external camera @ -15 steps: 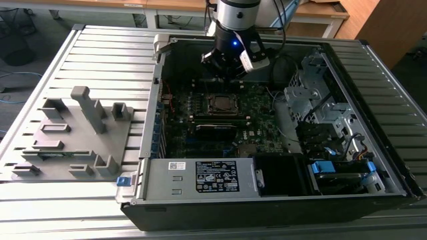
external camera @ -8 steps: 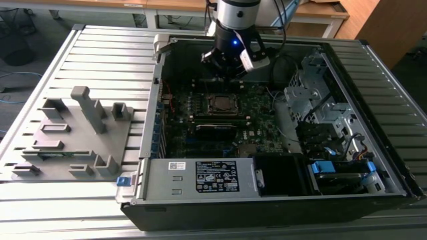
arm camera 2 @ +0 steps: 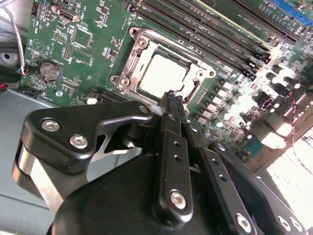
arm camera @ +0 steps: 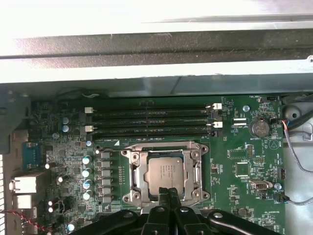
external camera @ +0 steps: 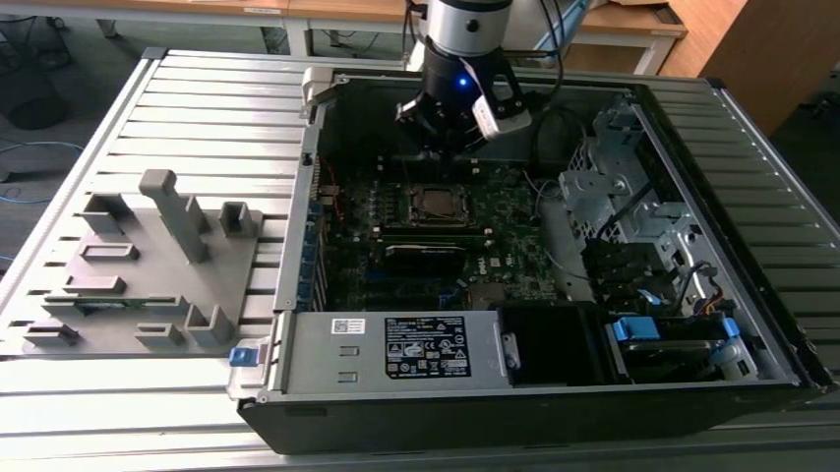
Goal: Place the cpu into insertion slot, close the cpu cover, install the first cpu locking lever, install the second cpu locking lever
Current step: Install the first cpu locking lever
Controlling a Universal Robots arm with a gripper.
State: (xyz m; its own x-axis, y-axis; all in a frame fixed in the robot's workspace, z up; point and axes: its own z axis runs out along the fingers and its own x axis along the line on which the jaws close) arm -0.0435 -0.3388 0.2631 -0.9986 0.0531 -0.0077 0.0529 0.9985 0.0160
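Silver arm (external camera: 469,29) with blue light (external camera: 462,83) — black gripper (arm camera 2: 169,98), silver screws (arm camera 2: 78,142)

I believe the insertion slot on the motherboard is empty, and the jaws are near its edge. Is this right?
Not right. In the first wrist view the cpu lies in the insertion slot, so it is not empty. The gripper's jaws are near its edge.
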